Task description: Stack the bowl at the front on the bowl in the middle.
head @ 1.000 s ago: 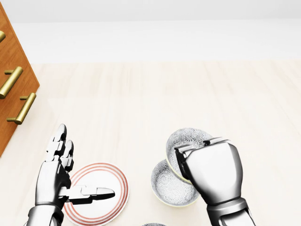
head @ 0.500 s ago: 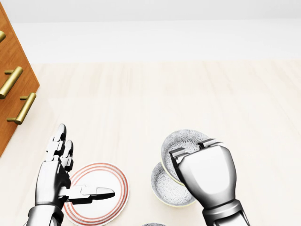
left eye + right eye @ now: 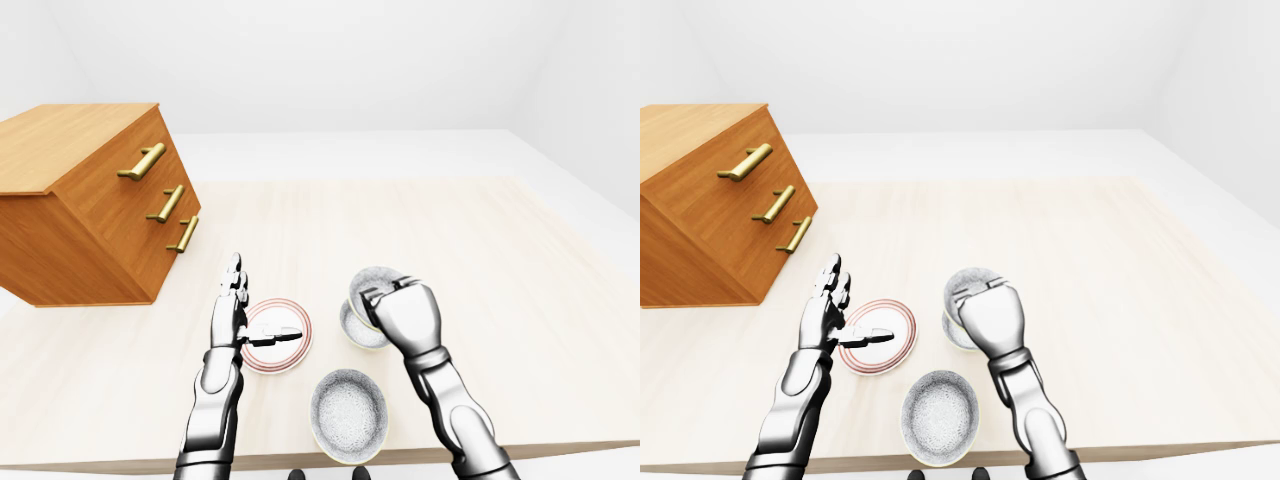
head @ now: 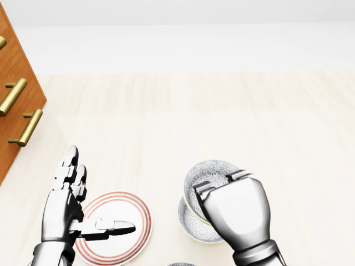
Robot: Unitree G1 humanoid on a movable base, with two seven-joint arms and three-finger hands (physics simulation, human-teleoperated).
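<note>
My right hand (image 4: 222, 184) is shut on the rim of a grey patterned bowl (image 4: 209, 169) and holds it tilted, its opening facing up the head view. Directly below it a second patterned bowl (image 4: 189, 220) sits on the pale wooden table (image 4: 166, 122), partly covered by the held bowl and my fist. I cannot tell whether the two bowls touch. A third, larger patterned bowl (image 3: 348, 415) stands lower in the left-eye view, close to the table's near edge. My left hand (image 4: 91, 200) is open, fingers spread, over a plate.
A white plate with red rings (image 3: 278, 337) lies under my left hand, left of the bowls. A wooden dresser with brass handles (image 3: 90, 200) fills the upper left of the left-eye view. The table edge (image 3: 560, 450) runs along the bottom.
My right hand has carried the held bowl leftward and slightly down in the head view, further over the bowl on the table. The left hand has not moved.
</note>
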